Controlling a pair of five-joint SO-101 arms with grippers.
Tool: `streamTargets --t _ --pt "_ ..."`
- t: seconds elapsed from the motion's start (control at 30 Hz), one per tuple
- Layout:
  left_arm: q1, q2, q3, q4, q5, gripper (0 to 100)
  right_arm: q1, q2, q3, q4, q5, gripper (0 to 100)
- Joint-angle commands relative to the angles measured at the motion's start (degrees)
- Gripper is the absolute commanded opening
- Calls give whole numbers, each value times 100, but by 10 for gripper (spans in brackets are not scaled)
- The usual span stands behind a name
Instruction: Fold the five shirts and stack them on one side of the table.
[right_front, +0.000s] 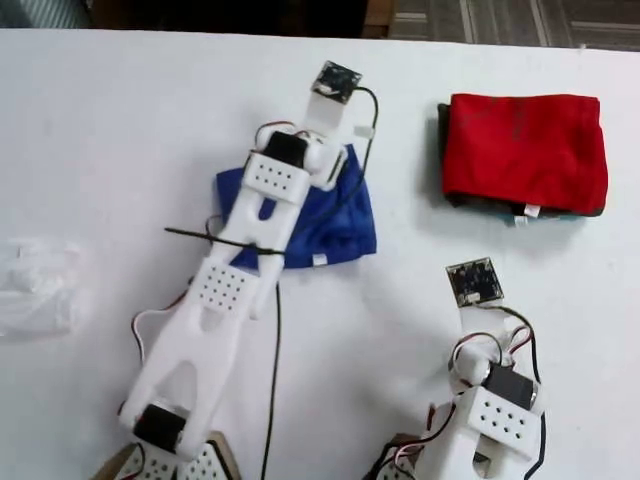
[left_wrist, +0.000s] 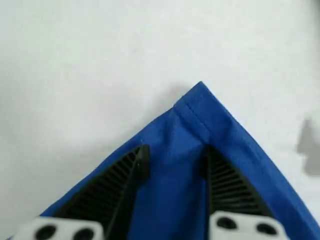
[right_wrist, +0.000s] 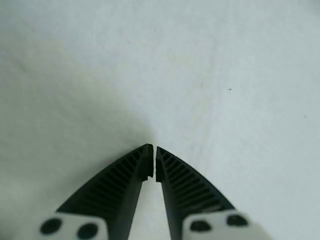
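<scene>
The white table (right_front: 120, 120) carries everything. The left arm (right_front: 225, 300) lies stretched from the near edge towards the middle of the table, its far end over the blue shirt (right_front: 340, 215). The right arm (right_front: 490, 420) sits drawn back at the near edge on the right side, well apart from all the clothes.

At the far right of the table lies a folded red shirt (right_front: 525, 150), squared off and resting on top of darker folded clothes (right_front: 470, 203) whose edges peek out along its left and near sides. The blue shirt lies in the middle of the table, to the left of that pile and apart from it, rumpled and partly hidden under the left arm. A clear plastic bag lies crumpled by the left edge of the table, far from the shirts and hard to make out against the surface.

The left tool (left_wrist: 174, 152) is spread, one black ribbed finger (left_wrist: 125, 175) on each side of a strip of blue cloth near a hemmed corner of the shirt; the cloth runs flat between them, and they do not pinch it. The right tool (right_wrist: 154, 152) is pressed together, the tips all but touching, with nothing between them, and bare table beneath.
</scene>
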Motion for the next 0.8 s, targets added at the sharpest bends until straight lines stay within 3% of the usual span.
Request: streamTargets --t 0.0,0.47,0.63,0.77 --pt "79 -492 -189 -79 114 192 4 -101 -18 48 -9 19" --pt "35 -1618 -189 2365 44 192 4 -101 -18 48 -9 19" --pt "53 -1820 -40 2382 -193 192 4 -101 -18 48 -9 19" --pt "448 -2382 813 2382 -185 192 4 -101 -18 48 -9 19"
